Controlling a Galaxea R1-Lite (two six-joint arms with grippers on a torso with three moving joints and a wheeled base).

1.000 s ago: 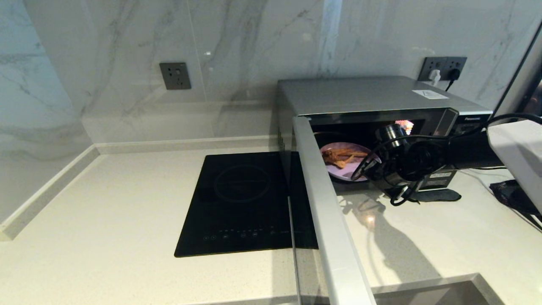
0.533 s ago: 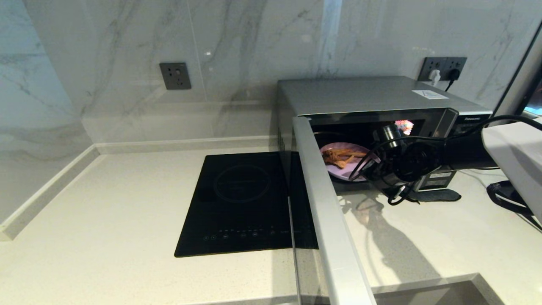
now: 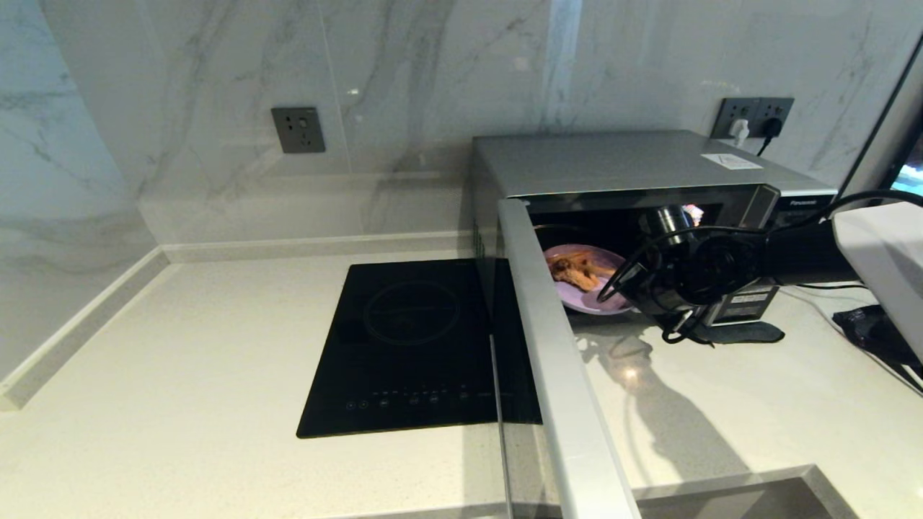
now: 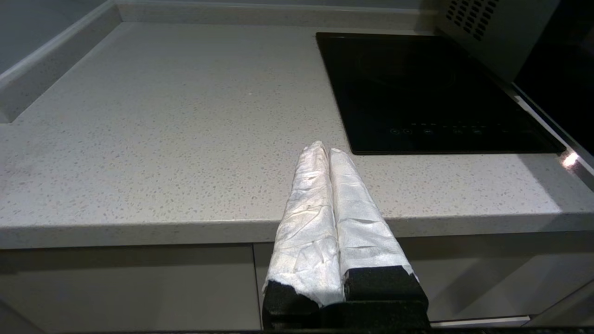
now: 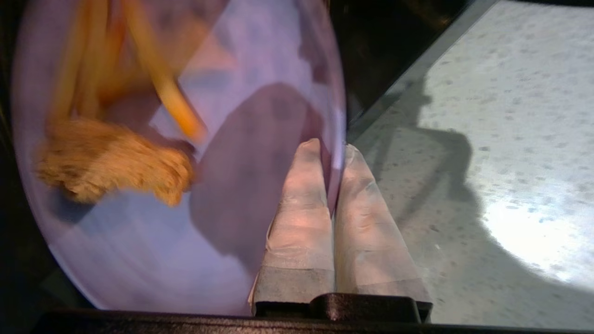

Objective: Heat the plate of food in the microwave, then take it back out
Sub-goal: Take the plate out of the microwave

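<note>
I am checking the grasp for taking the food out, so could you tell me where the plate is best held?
By its thin rim on the side nearest the open door, coming in at a steep tilt from above. The plate of food is shallow, its food sits off that edge, and the right tool is already shut on it there inside the microwave.

- Head view looks down from above on the worktop [image 3: 180,346] and hob [image 3: 418,346].
- Left wrist view, low at the worktop's front edge, shares both.
- Right wrist view sits close over the plate of food [image 5: 139,195].
</note>
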